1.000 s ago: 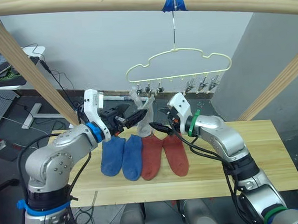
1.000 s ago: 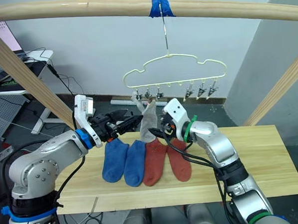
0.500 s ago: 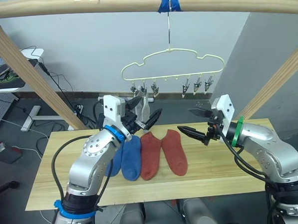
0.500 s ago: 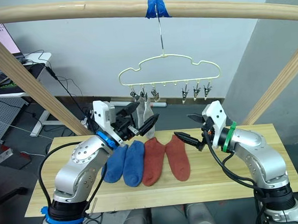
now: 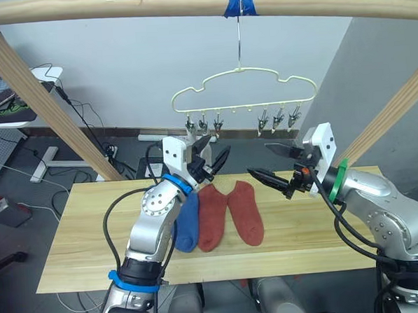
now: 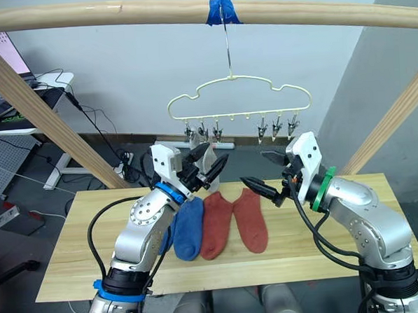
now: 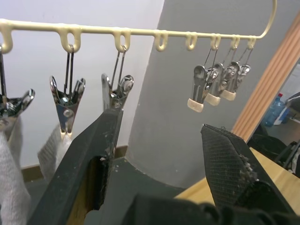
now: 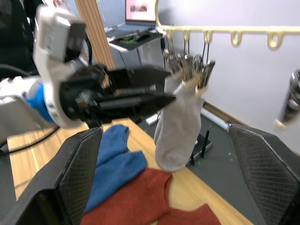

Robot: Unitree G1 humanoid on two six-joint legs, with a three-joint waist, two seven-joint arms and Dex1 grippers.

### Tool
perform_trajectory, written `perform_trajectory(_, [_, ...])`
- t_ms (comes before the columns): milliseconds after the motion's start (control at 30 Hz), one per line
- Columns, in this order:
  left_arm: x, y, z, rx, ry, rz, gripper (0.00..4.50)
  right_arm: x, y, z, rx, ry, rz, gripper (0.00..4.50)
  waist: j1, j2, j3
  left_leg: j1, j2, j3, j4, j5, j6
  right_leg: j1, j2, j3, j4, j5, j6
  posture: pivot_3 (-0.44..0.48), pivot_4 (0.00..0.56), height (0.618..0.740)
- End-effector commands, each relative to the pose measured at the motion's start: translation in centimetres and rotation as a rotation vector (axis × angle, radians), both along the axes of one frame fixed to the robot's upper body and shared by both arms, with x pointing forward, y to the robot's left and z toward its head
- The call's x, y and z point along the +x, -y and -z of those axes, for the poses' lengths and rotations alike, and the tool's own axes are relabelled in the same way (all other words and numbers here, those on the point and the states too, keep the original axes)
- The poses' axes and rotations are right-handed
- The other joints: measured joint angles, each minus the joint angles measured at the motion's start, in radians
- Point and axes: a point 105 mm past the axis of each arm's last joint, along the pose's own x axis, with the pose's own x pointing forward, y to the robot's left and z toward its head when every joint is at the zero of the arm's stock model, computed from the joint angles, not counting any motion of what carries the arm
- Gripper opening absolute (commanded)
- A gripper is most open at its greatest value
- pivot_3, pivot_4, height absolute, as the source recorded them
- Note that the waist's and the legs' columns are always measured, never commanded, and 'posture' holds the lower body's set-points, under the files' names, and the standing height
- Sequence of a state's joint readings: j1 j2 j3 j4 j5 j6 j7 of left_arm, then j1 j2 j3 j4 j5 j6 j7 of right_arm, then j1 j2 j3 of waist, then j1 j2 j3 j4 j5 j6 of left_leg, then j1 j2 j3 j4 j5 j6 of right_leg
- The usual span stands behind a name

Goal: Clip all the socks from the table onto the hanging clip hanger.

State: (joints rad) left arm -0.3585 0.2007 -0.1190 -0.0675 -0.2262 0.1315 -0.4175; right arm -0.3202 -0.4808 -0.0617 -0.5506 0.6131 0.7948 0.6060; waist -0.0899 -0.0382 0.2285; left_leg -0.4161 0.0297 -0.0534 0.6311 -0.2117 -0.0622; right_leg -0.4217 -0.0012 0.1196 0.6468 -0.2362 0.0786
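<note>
We took the clip hanger (image 5: 243, 91) as our landmark; it hung by its long hook from a round wooden pole (image 5: 187, 3) at a patch of blue tape (image 5: 242, 0), its long axis running level from side to side and its row of small metal clips (image 7: 215, 84) pointing straight down. Below the hanger lay the table (image 5: 354, 243) of pale wood planks, its long side parallel to the hanger's bar. On the table, under the hanger, we saw socks side by side and touching: two blue socks (image 5: 188, 224) toward the hanger's left end, then two rust red socks (image 5: 229, 213) nearer the middle, each with its long axis running from the table's near edge toward the far edge, cuffs at the far end. A light grey sock (image 8: 179, 124) hung from the clips at the hanger's left end, long axis vertical, its free end pointing down; in the left wrist view we saw pale grey fabric at two neighbouring clips there. The left gripper (image 5: 211, 162) was raised just below those left clips, beside the hanging sock, its fingers spread apart and holding nothing. The right gripper (image 5: 275, 161) hovered under the hanger's right half, above the table, its fingers likewise wide apart and empty.
</note>
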Motion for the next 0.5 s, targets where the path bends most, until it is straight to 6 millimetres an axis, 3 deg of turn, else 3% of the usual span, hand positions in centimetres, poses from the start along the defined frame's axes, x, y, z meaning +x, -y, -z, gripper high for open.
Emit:
perform_trajectory(33, [0.4,0.1,-1.2,-0.009,0.062,-0.017,2.97,-0.6,0.0,-1.9,0.033,0.064,-0.011,4.50,0.000,0.000,0.000,0.000,0.000,0.000,0.000,0.000,0.000,0.000,0.000,0.000,0.000,0.000,0.000,-0.148,0.213,0.740])
perform_trajectory(500, [3.3,0.6,-1.5,-0.047,0.071,-0.048,2.97,-1.6,-0.8,-3.5,0.100,0.073,-0.089,4.50,-0.008,0.000,0.000,0.000,0.000,0.000,0.000,0.000,0.000,0.000,0.000,0.000,0.000,0.000,0.000,-0.166,0.214,0.740])
